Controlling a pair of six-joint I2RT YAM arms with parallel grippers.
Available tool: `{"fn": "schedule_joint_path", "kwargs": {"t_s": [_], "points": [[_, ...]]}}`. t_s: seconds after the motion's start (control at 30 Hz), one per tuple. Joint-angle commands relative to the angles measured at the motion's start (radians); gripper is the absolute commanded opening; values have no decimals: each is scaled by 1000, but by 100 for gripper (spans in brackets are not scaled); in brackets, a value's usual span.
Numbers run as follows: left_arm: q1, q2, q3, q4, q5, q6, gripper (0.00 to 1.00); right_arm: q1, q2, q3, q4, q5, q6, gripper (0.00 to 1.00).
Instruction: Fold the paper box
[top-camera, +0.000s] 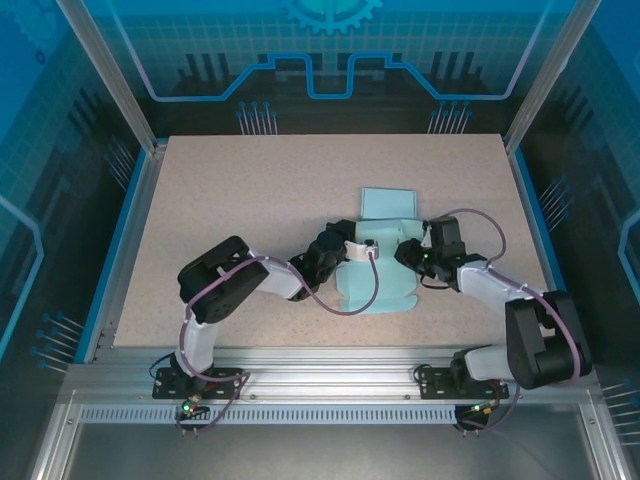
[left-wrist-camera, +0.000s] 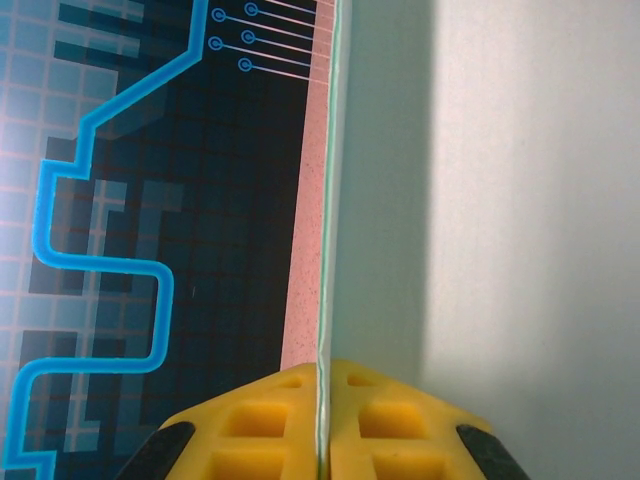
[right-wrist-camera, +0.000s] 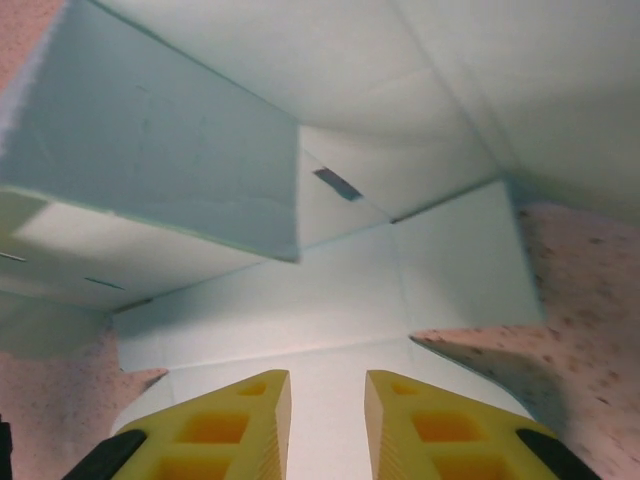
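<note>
- The left gripper (left-wrist-camera: 322, 372) is clenched on the paper box (top-camera: 395, 290). In the left wrist view a thin edge of a panel runs straight up between the two yellow fingers (left-wrist-camera: 260, 415), with no gap showing on either side.
- In that view the pinched panel stands edge-on. Its pale face (left-wrist-camera: 500, 200) takes the right half, and a narrow strip of the speckled table (left-wrist-camera: 308, 200) lies to the left of the edge.
- The right gripper (right-wrist-camera: 327, 385) is released. Its fingers (right-wrist-camera: 225, 420) stand slightly apart with nothing clamped between them, poised over a flat panel of the box.
- Ahead of the right gripper a raised wall (right-wrist-camera: 170, 150) of the box overhangs the inside, and a small slot (right-wrist-camera: 336, 183) is cut in the panel behind it.
- From above, the box lies partly folded on the table (top-camera: 250, 200), right of centre. The left gripper (top-camera: 372, 250) meets it from the left and the right gripper (top-camera: 408, 252) from the right, so both wrists cover its middle.
- A rear flap (top-camera: 388, 202) projects beyond the grippers.
- The purple cable (top-camera: 350, 308) of the left arm droops across the near-left part of the box.
- The aluminium rail (top-camera: 330, 385) carries both arm bases, and the blue printed backdrop (top-camera: 330, 50) encloses the table.
</note>
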Motion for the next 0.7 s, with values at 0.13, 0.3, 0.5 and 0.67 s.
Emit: {"fn": "schedule_joint_path", "kwargs": {"t_s": [0.13, 0.3, 0.5, 0.67], "points": [[-8, 20, -10, 18, -2, 18, 10, -62, -103, -16, -200, 138, -62, 40], [-8, 16, -11, 20, -1, 14, 10, -84, -83, -58, -132, 84, -64, 52], [-7, 15, -13, 18, 3, 8, 10, -73, 21, -52, -42, 48, -58, 54], [-9, 23, -14, 22, 1, 7, 10, -57, 86, -36, 25, 19, -49, 54]]}}
